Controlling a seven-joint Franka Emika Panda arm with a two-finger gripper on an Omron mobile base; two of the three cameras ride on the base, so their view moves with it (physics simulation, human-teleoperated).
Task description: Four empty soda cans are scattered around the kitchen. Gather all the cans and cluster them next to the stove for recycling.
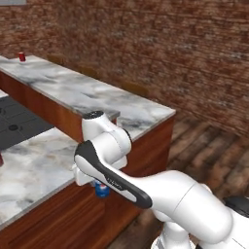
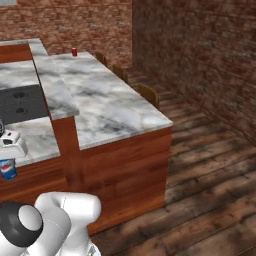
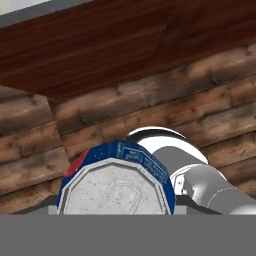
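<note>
Blue cylindrical soda can (image 2: pixel 7 169) | clamped in pincer (image 2: pixel 8 161), near marble desk (image 2: pixel 105 107) edge | red can (image 2: pixel 74 52) far, ungathered | stove (image 2: pixel 22 102) left

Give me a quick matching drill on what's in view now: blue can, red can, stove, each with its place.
Things:
1. blue can
2. red can
3. stove

Places:
A. set into the near marble counter
B. on the far end of the raised marble bar
C. in the gripper, in front of the counter's wooden face

Pairs: 1-C, 2-B, 3-A
</note>
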